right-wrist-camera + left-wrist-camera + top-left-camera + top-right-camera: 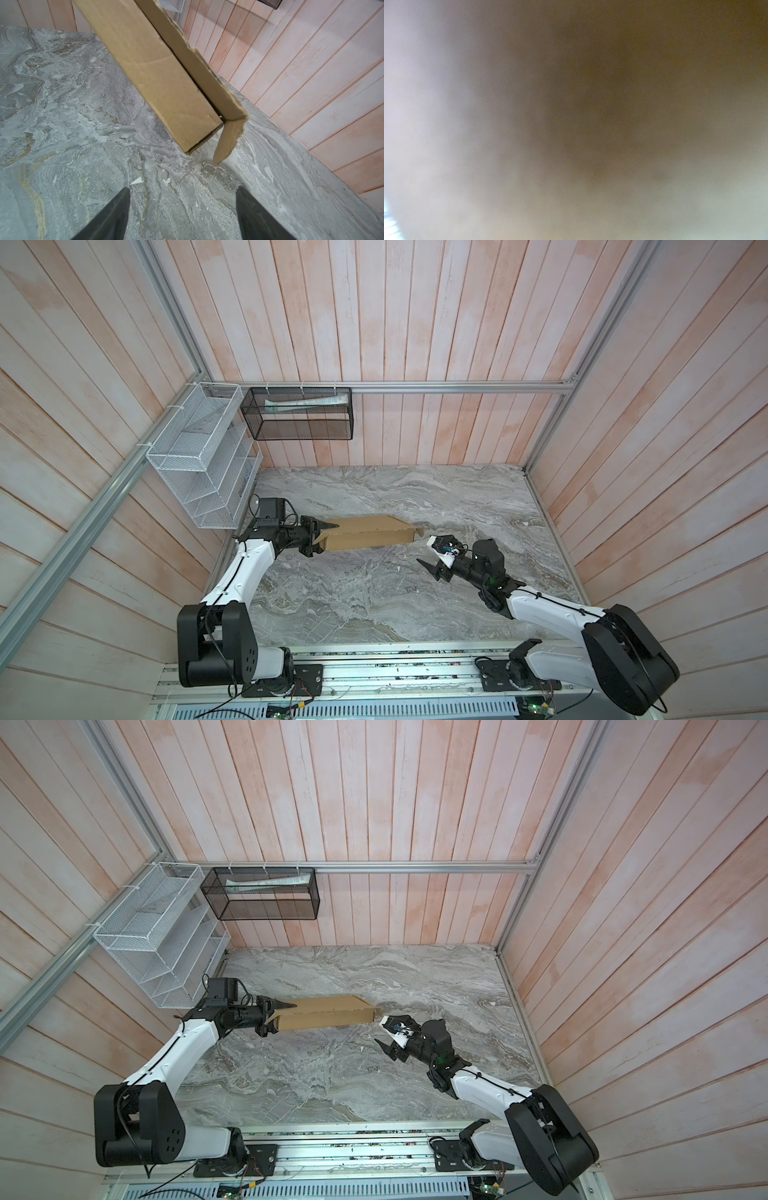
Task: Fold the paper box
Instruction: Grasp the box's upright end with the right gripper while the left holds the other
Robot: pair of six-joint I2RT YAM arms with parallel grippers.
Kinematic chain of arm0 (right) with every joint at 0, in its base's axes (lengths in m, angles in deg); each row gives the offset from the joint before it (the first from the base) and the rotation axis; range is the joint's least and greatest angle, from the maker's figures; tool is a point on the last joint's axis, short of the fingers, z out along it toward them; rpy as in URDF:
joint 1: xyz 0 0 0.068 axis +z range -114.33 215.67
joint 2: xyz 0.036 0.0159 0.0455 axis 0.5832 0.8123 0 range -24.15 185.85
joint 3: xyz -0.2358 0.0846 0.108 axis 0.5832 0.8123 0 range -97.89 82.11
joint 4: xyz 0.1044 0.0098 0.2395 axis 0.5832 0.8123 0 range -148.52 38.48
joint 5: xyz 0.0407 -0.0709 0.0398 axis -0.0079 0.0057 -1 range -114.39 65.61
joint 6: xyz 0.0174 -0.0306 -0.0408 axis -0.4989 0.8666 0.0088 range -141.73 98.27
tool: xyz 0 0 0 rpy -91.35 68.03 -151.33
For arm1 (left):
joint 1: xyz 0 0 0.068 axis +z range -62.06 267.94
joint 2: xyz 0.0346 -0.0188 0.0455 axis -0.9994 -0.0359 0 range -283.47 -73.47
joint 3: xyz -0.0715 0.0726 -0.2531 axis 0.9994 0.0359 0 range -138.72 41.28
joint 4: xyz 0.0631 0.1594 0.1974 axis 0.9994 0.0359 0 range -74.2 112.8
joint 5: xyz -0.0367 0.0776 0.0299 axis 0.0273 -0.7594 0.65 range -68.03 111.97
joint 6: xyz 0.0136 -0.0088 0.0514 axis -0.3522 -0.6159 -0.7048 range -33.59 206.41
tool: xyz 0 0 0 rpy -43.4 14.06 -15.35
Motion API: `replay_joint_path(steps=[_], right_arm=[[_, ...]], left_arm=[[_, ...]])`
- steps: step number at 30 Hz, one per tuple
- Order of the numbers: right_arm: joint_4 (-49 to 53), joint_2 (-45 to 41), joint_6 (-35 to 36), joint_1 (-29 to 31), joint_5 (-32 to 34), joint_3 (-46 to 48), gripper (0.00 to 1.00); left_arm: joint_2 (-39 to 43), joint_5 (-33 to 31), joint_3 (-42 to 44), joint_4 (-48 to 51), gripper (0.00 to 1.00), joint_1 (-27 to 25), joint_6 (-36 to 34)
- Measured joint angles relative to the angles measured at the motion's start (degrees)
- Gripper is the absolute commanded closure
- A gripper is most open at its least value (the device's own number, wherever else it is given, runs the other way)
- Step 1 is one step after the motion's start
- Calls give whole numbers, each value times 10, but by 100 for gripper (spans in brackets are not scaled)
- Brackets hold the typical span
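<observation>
The paper box (370, 533) (328, 1013) is a tan cardboard mailer, folded into a long shallow box and held off the marble table (374, 605). My left gripper (326, 537) (284, 1018) is shut on its left end, one finger on top and one beneath. An out-of-focus tan blur fills the left wrist view. A small flap (226, 139) hangs loose at the box's right end. My right gripper (424, 551) (182, 188) stands open just right of that end, apart from the paper box (158, 83), with nothing between its fingers.
A white wire rack (199, 464) and a black mesh basket (297, 414) hang on the walls at the back left. Wooden walls and aluminium rails close in the table. Small white scraps (137, 180) lie on the marble below the right gripper.
</observation>
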Motion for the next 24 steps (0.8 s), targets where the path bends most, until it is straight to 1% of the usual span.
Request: replay_joint_path(steps=[9, 16, 24], right_arm=[[0, -1, 15, 2, 0, 0, 20], [-7, -12, 15, 4, -3, 5, 20], [-13, -28, 15, 4, -51, 5, 20]], left_arm=[[-1, 12, -53, 140, 69, 12, -59], [-25, 17, -124, 239, 69, 16, -126], [-44, 16, -165, 315, 69, 21, -184]])
